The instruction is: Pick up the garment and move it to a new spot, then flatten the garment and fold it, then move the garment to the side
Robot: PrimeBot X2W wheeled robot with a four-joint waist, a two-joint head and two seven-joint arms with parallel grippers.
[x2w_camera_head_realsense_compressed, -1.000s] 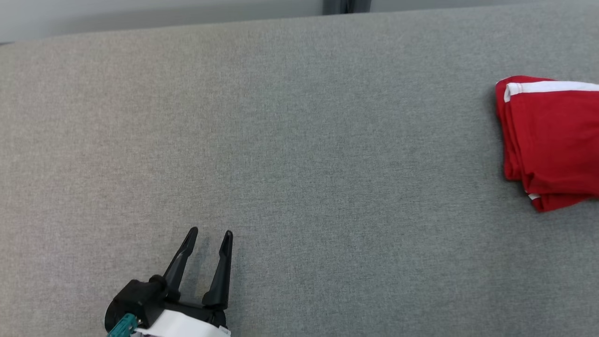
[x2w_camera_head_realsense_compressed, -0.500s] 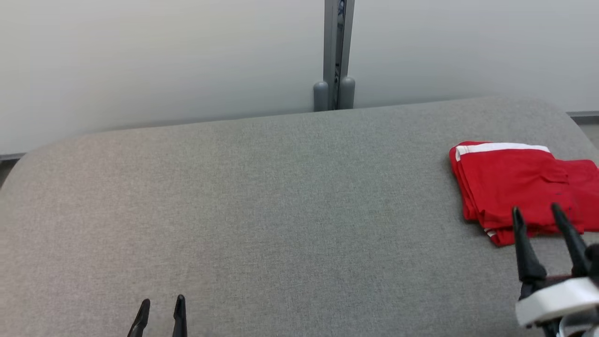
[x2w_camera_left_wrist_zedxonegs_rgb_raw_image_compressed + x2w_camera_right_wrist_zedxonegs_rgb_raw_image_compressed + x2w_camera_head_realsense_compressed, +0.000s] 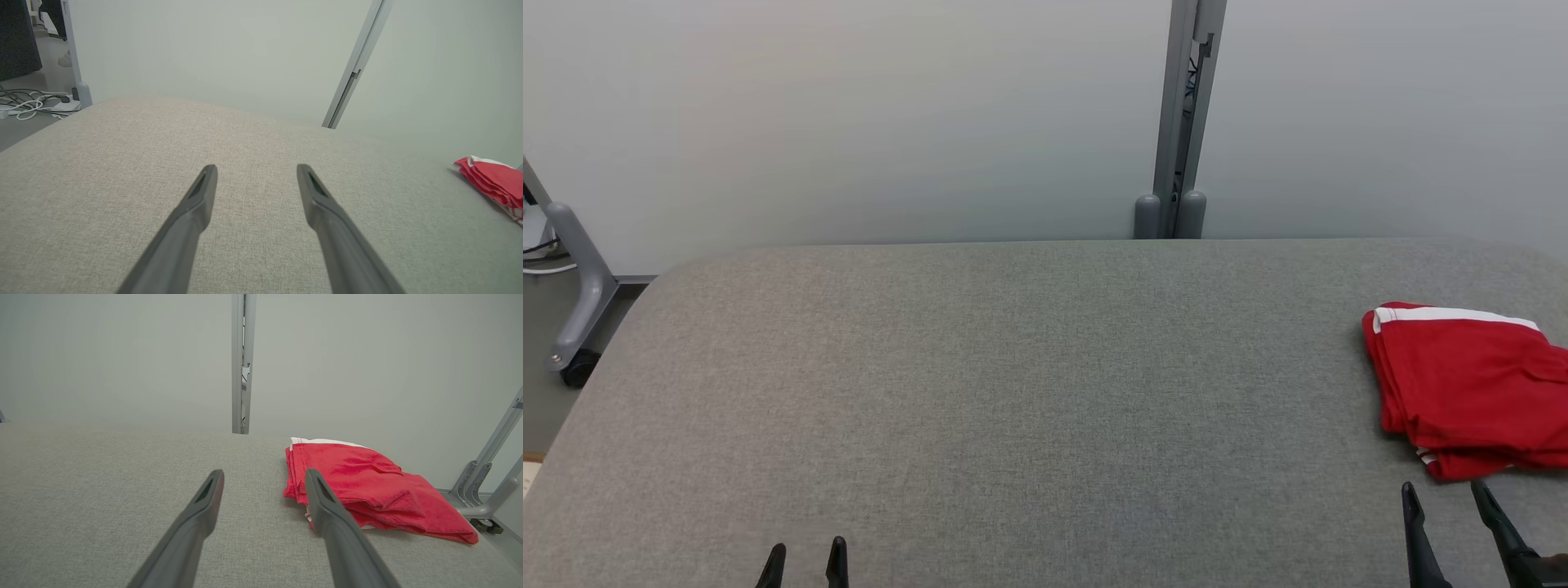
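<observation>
Garment (image 3: 1470, 384), red, folded, lies at right edge of frame on grey tabletop (image 3: 1013, 392). Left hand (image 3: 808, 545) bottom left, right hand (image 3: 1443, 487) bottom right just below it; both fingers apart, empty.

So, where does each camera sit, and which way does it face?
Head view: on the robot's head, facing forward and down over the grey fabric-covered table; tips of left gripper and right gripper at the bottom.
Left wrist view: on the left wrist, along its open fingers across the table toward the wall.
Right wrist view: on the right wrist, along its open fingers toward the folded red garment.
Shared: all three show the garment and the grey post.
</observation>
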